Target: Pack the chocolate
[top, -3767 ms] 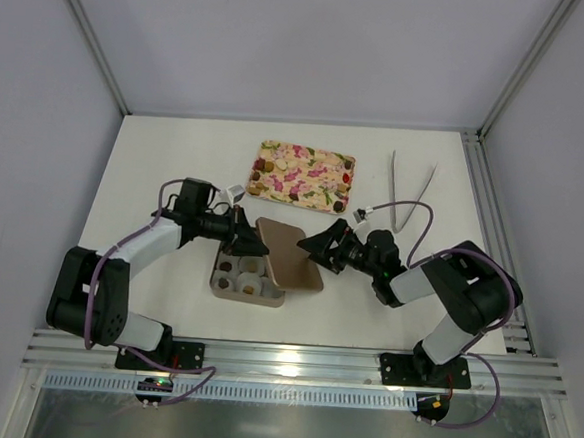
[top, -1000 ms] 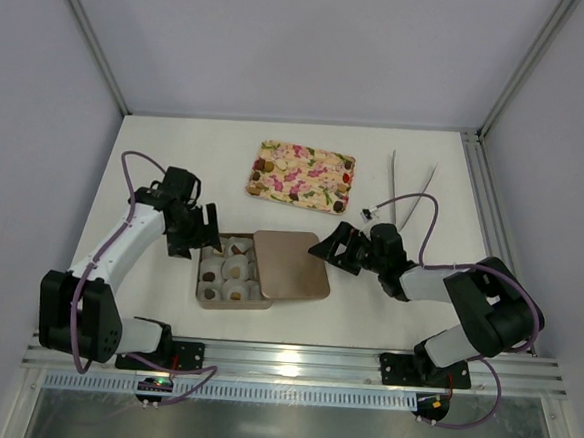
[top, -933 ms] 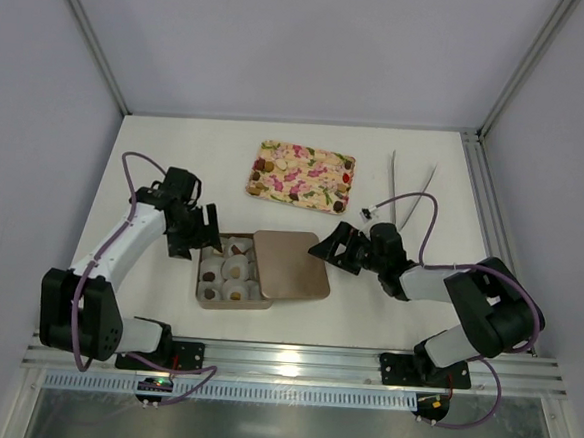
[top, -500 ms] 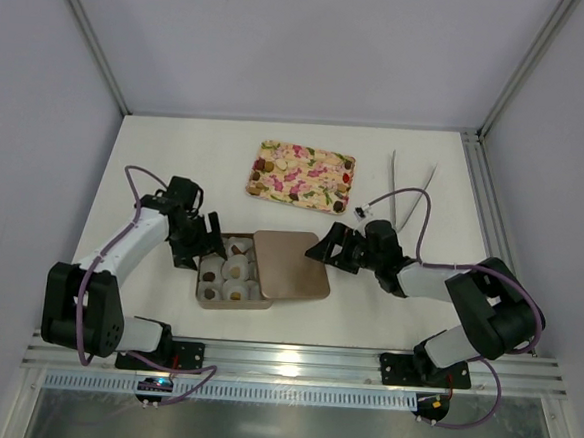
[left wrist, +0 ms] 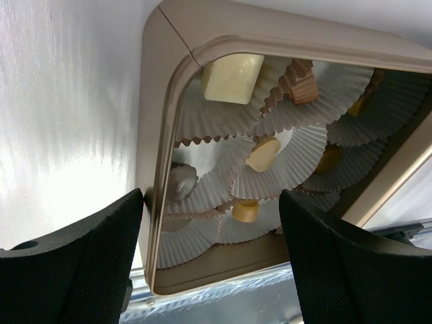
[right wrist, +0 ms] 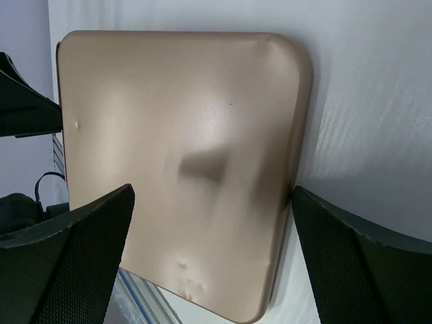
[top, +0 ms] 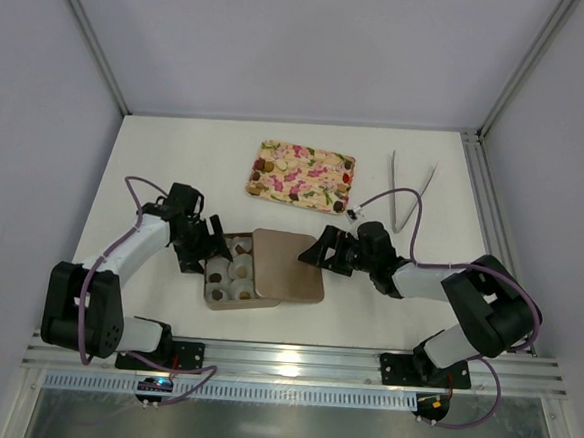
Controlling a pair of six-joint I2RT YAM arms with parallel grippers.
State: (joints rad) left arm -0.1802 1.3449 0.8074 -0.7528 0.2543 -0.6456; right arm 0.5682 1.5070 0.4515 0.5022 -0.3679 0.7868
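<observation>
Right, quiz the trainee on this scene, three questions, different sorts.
1. True or false: the lid covers only part of the box.
2. What lies on the table to the right of the floral tray? A tweezers; B spoon; C knife.
3. Fill in: the chocolates sit in white crinkled paper ____.
Key: 1 true; 2 A; 3 cups.
</observation>
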